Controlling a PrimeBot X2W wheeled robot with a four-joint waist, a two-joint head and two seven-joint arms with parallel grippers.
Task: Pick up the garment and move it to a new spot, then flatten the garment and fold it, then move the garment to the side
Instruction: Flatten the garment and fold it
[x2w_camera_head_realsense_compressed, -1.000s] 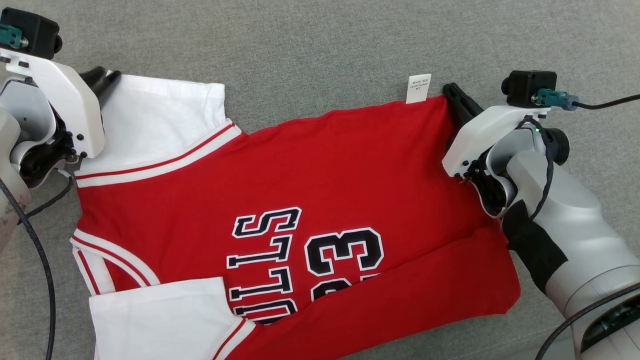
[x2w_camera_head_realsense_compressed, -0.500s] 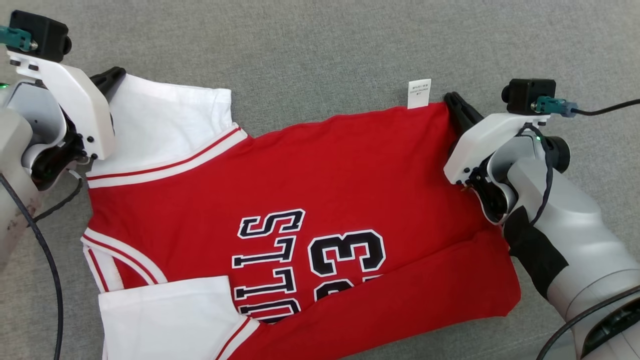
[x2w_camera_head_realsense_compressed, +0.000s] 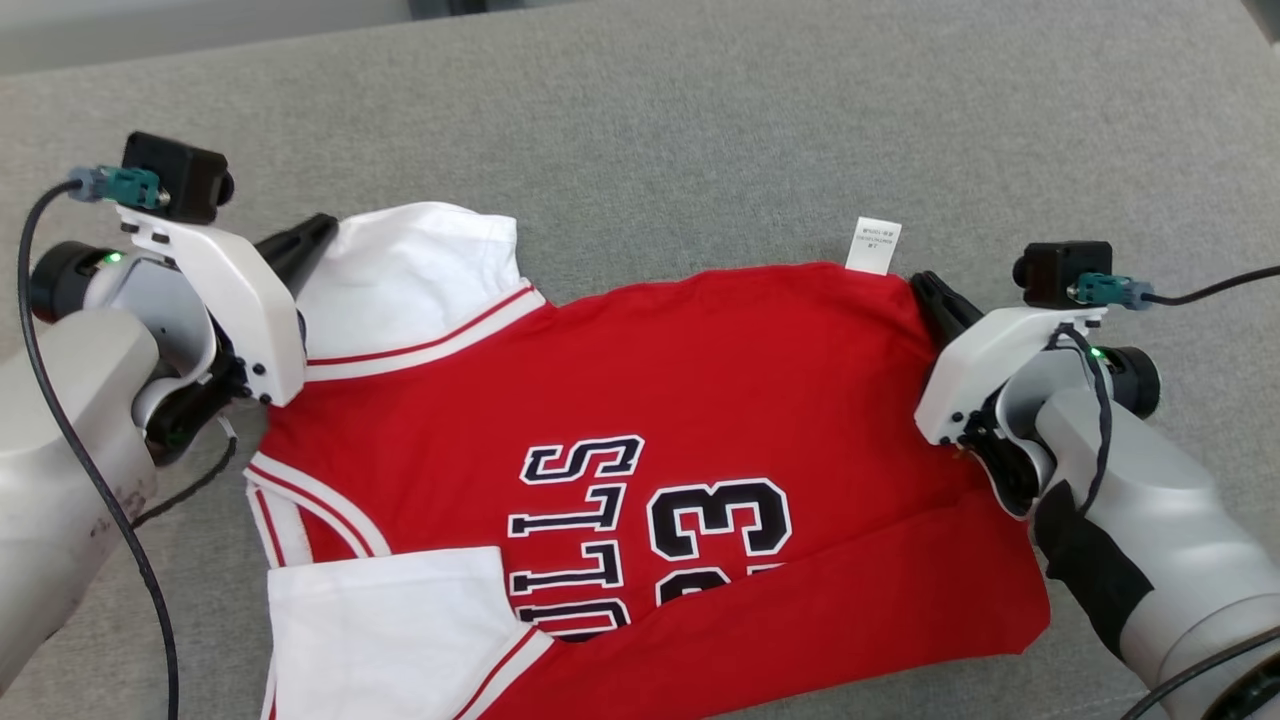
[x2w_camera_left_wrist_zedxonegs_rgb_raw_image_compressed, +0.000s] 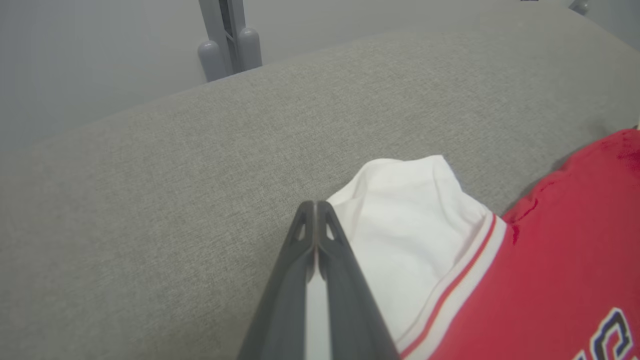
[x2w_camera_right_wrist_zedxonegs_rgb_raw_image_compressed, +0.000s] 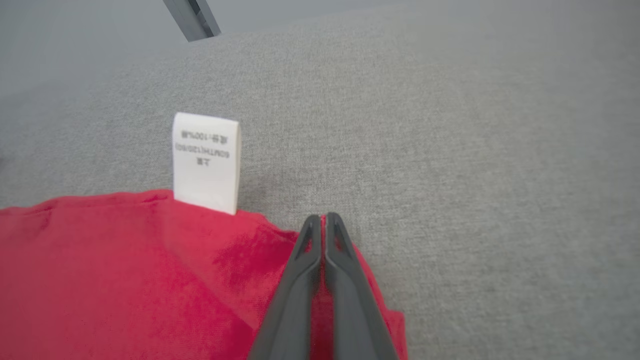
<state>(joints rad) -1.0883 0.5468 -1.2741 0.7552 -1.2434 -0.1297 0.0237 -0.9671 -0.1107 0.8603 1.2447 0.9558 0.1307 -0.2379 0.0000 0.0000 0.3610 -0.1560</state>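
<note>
The garment (x2w_camera_head_realsense_compressed: 640, 400) is a red jersey with white sleeves and dark lettering, lying spread on a grey fabric surface (x2w_camera_head_realsense_compressed: 700, 120). My left gripper (x2w_camera_head_realsense_compressed: 322, 226) is at its far left corner, shut on the edge of the white sleeve (x2w_camera_head_realsense_compressed: 410, 270). In the left wrist view, white cloth shows between the closed fingers (x2w_camera_left_wrist_zedxonegs_rgb_raw_image_compressed: 345, 280) of that gripper (x2w_camera_left_wrist_zedxonegs_rgb_raw_image_compressed: 316, 204). My right gripper (x2w_camera_head_realsense_compressed: 918, 282) is at the far right corner, shut on the red hem. The right wrist view shows red cloth (x2w_camera_right_wrist_zedxonegs_rgb_raw_image_compressed: 125, 270) pinched between the shut fingers (x2w_camera_right_wrist_zedxonegs_rgb_raw_image_compressed: 295, 290) of this gripper (x2w_camera_right_wrist_zedxonegs_rgb_raw_image_compressed: 322, 216).
A white care label (x2w_camera_head_realsense_compressed: 873, 245) sticks out from the hem beside my right gripper, also plain as the label (x2w_camera_right_wrist_zedxonegs_rgb_raw_image_compressed: 206, 162) in the right wrist view. The surface's far edge (x2w_camera_head_realsense_compressed: 200, 55) runs along the top. A grey post (x2w_camera_left_wrist_zedxonegs_rgb_raw_image_compressed: 227, 35) stands behind it.
My left gripper has shut on the white sleeve's edge. The head camera has moved, so the whole picture has shifted down and right. The sleeve edge now bulges up slightly.
</note>
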